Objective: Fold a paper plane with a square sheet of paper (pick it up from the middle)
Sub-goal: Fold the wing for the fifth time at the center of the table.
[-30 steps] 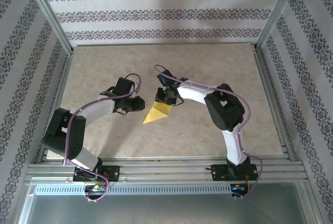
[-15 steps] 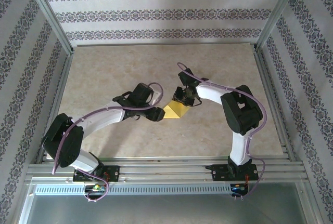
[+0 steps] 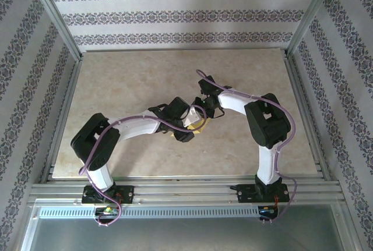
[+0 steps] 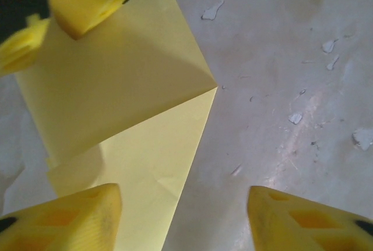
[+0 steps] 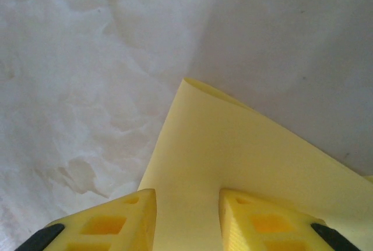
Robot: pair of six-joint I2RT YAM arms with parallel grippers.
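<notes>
The left end effector [image 4: 183, 191] had been swung across to the square sheet of paper [image 4: 116, 99], jaws wide astride its folded corner; a crease was judged imminent. From above, the sheet was largely hidden mid-counter [image 3: 116, 82]; in the right wrist view the right end effector [image 5: 186, 195] was seen partly open around it.

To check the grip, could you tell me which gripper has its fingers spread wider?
The left gripper: its fingers stand far apart over the sheet of paper and bare table, while those of the right gripper sit close together.
</notes>
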